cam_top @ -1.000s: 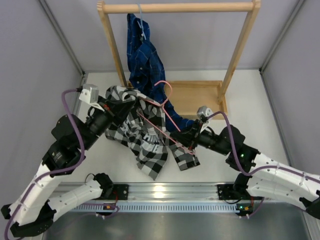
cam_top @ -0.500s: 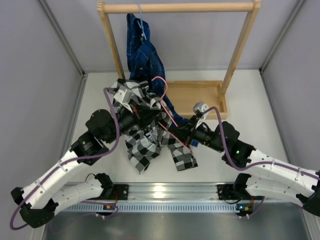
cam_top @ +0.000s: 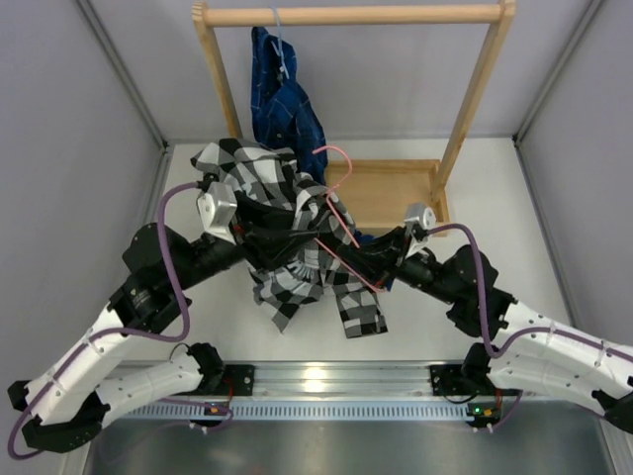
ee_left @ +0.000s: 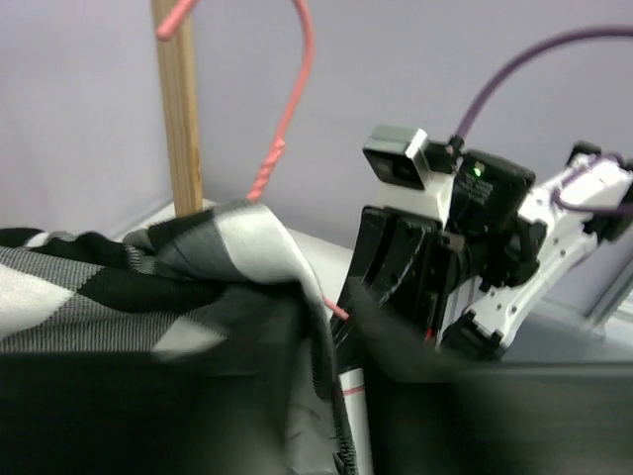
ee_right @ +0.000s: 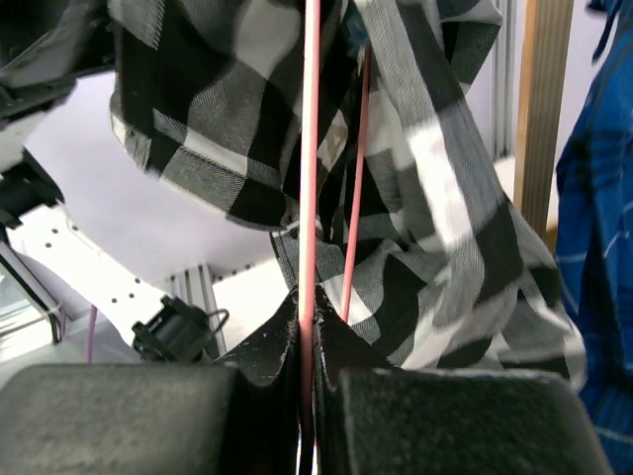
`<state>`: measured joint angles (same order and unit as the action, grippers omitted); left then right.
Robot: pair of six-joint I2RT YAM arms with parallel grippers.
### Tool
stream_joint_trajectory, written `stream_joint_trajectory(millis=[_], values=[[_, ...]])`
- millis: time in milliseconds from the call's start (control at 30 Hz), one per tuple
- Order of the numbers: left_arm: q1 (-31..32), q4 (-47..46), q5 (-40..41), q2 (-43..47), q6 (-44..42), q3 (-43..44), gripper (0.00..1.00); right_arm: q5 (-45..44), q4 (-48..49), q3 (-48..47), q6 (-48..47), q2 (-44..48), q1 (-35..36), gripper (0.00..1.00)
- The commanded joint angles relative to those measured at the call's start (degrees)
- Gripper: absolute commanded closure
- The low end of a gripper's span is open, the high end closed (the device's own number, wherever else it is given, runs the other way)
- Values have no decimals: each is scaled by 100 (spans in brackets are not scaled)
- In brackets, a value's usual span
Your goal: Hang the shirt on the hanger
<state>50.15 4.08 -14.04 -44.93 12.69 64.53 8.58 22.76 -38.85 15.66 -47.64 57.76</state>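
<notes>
The hanger (cam_top: 348,240) is pinched on one of its wires by the clenched right tool (cam_top: 382,265). Its long axis runs from that tool up and away toward the wooden rack (cam_top: 346,15), hook at the far end. The shirt (cam_top: 282,252) is bunched above the table (cam_top: 475,198) just left of the wire, touching it, and is draped over the nearer left tool (cam_top: 252,236). That tool's fingers show in front of the folds, parted and opening.

Blue plaid shirt (cam_top: 285,109) hanging from wooden rack (cam_top: 346,15).
</notes>
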Motion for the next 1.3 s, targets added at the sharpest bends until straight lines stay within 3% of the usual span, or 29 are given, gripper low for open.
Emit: stream_joint_trajectory(millis=[0, 67, 100, 133, 300, 467, 600, 767, 967, 1267], values=[[47, 382, -1081, -208, -758, 340, 52, 126, 1343, 61, -230, 272, 60, 100], [47, 846, -1258, -332, -1013, 664, 35, 170, 1476, 149, -248, 316, 60, 100], [47, 988, -1111, -411, -1084, 796, 3, 127, 1494, 237, -274, 316, 60, 100], [47, 1120, -953, -429, -1215, 920, 2, 100, 1520, 272, -283, 351, 60, 100], [47, 2147, 206, -701, -2041, 2061, 2, 82, 1985, 764, -169, 439, -27, 100], [47, 2992, 245, -1412, -3095, 3108, 2, 275, 2461, 1169, -72, 466, -107, 100], [12, 4302, 147, -2519, -3799, 4049, 2, 495, 2487, 1450, -54, 562, -168, 100], [-259, 4795, -1237, -2995, -4134, 4243, 5, 794, 2163, 1810, 68, 1185, -457, 100], [-682, 4971, -2637, -2908, -4213, 4261, 7, 1935, 1635, 1881, 235, 1696, -1161, 100], [-708, 4998, -2525, -2855, -4002, 4190, 2, 2280, 2020, 2022, 675, 1714, -1601, 100]])
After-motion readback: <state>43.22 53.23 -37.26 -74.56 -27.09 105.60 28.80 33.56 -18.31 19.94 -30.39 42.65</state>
